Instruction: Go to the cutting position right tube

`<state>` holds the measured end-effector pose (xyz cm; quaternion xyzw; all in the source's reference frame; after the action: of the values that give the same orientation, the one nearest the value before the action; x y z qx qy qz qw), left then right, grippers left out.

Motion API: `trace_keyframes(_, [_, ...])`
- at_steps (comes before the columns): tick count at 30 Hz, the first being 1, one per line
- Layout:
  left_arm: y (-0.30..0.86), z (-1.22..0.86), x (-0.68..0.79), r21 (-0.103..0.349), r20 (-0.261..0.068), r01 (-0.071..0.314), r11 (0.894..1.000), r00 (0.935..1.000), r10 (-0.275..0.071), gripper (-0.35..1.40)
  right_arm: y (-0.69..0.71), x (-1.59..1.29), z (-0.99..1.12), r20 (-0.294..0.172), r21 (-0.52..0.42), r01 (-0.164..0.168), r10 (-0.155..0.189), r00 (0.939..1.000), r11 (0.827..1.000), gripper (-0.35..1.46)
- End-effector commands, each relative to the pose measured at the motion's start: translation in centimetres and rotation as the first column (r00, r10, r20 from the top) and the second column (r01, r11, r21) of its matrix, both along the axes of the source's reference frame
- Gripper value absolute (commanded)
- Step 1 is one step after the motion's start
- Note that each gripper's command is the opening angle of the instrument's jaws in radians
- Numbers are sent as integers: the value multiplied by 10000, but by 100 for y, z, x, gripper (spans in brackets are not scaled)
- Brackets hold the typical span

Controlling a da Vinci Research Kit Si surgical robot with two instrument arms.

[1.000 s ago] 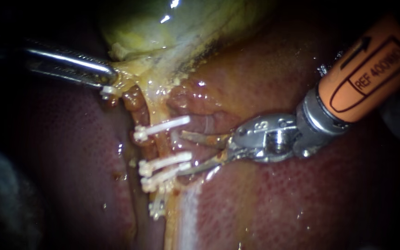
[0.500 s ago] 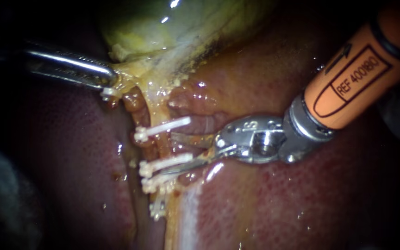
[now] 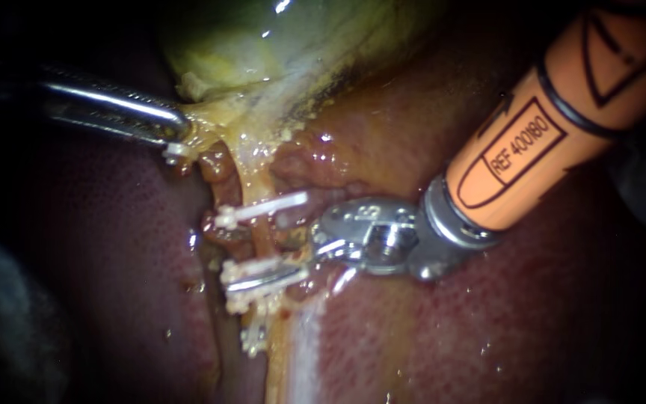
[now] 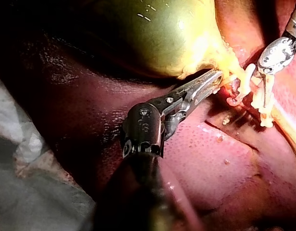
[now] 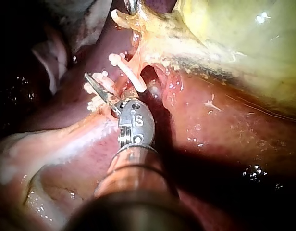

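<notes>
The right tube runs down from the yellow-green gallbladder and carries white clips: one above, a pair below. My right instrument, with an orange shaft and silver wrist, has its blades open astride the tube in the gap between those clips. Its lower blade lies along the lower clips. In the right wrist view one blade shows beside the clips. My left instrument is shut on tissue at the gallbladder's neck, held taut.
Dark red liver surrounds the tubes on both sides. A second brownish tube lies just left of the clipped one. A pale glistening strip runs down below the clips. Grey drape shows beside the left instrument's shaft.
My right instrument has advanced leftward, and its open blades, short of the tube before, now straddle it between the clips. The left instrument has held still.
</notes>
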<state>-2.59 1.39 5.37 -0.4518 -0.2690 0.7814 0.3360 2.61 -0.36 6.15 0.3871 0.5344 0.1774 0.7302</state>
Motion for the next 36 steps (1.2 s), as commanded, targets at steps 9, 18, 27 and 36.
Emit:
trace_keyframes(9, [0,0,0,4,3,-3,10000,10000,3,-35,4,19,4,-310,455,-340,354,9989,9984,130])
trace_keyframes(18, [-1,1,-1,1,0,0,10000,10000,0,-35,-5,22,-8,-600,732,-75,119,9981,9973,130])
trace_keyframes(27, [-1,1,0,-2,1,-3,10000,10000,3,-35,-18,25,-35,-818,849,248,-178,9965,9961,128])
trace_keyframes(36, [-1,2,0,-3,0,-2,10000,10000,2,-35,-14,25,-46,-925,940,197,-110,9956,9954,128])
